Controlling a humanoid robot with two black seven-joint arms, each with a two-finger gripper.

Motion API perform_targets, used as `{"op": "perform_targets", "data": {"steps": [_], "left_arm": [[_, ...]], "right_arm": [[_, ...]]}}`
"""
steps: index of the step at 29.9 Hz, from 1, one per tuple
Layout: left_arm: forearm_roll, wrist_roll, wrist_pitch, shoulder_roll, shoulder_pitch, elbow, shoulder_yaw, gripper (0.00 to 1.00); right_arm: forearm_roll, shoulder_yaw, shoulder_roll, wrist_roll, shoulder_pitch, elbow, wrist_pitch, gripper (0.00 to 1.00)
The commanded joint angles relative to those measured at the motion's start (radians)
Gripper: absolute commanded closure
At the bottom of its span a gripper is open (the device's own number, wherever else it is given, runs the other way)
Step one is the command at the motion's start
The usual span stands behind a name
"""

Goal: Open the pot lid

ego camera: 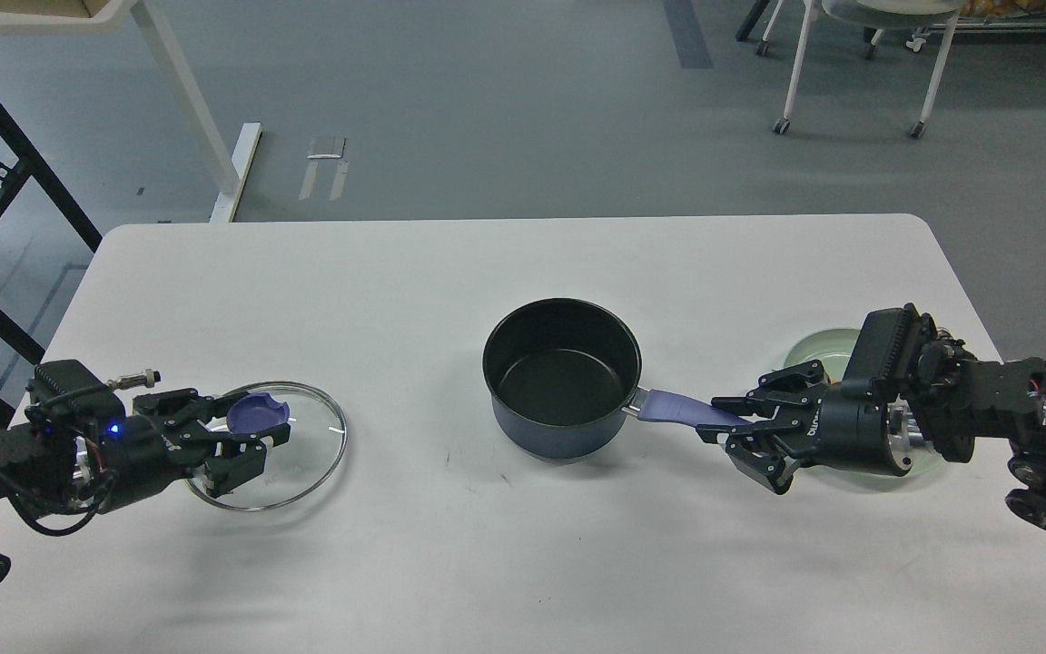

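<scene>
The pot (562, 377), a dark navy saucepan with a black inside, stands uncovered at the table's middle, its purple-blue handle (679, 409) pointing right. My right gripper (730, 421) is closed around the handle's end. The pot lid (291, 452), clear glass with a metal rim, is at the table's front left, low over or on the surface and a little tilted. My left gripper (246, 431) is shut on its purple-blue knob (257, 411).
A pale green glass plate (821, 349) lies behind my right gripper, partly hidden by it. The white table (505, 554) ends close to my left arm. A black rack and white table legs stand off its far left; a wheeled chair stands far right.
</scene>
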Motion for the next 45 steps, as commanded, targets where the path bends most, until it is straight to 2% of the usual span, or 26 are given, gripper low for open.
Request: {"op": "perform_targets", "data": {"steps": [1, 2, 6, 9, 17, 22, 24, 27, 30, 35, 38, 45], "left_arm": [[-0.001, 0.001, 0.000, -0.003, 0.000, 0.002, 0.000, 0.37], [-0.001, 0.001, 0.000, -0.006, 0.000, 0.005, -0.001, 0.32], [-0.001, 0.001, 0.000, -0.023, 0.000, 0.017, -0.001, 0.28], [-0.001, -0.001, 0.000, -0.023, 0.000, 0.017, 0.000, 0.17], [-0.015, -0.004, 0.000, -0.014, -0.004, 0.011, -0.020, 0.05], [-0.286, -0.002, -0.014, -0.011, -0.065, 0.013, -0.063, 0.01], [-0.421, -0.001, -0.017, -0.011, -0.105, 0.019, -0.060, 0.01], [-0.573, -0.001, -0.026, -0.016, -0.135, 0.033, -0.064, 0.01], [-0.678, -0.001, -0.028, -0.020, -0.156, 0.054, -0.066, 0.01], [-0.819, -0.002, -0.028, -0.022, -0.167, 0.057, -0.083, 0.01], [-0.925, -0.001, -0.029, -0.032, -0.168, 0.057, -0.122, 0.01], [-1.061, -0.001, -0.077, -0.040, -0.168, 0.057, -0.164, 0.01]], "right_arm": [[0.000, -0.002, 0.001, 0.000, -0.005, 0.000, 0.000, 0.77], [0.000, -0.002, 0.001, 0.000, -0.005, 0.002, 0.002, 0.77], [0.000, -0.002, -0.002, 0.000, -0.006, 0.002, 0.002, 0.77], [0.000, -0.002, -0.004, 0.001, -0.008, 0.002, 0.000, 0.77], [0.000, -0.002, 0.000, 0.000, -0.012, 0.002, 0.000, 0.74], [0.000, 0.000, -0.002, 0.000, -0.012, 0.002, 0.000, 0.63], [0.000, 0.005, -0.002, 0.000, -0.011, 0.002, 0.000, 0.52], [0.001, 0.009, -0.004, 0.000, -0.011, 0.002, 0.000, 0.28], [0.003, 0.011, -0.005, 0.000, -0.011, 0.003, 0.000, 0.16], [0.041, 0.034, -0.007, 0.015, -0.006, 0.005, -0.002, 0.04], [0.154, 0.066, -0.016, 0.058, 0.006, 0.006, 0.000, 0.02], [0.466, 0.107, -0.083, 0.072, 0.070, -0.005, 0.003, 0.01]]}}
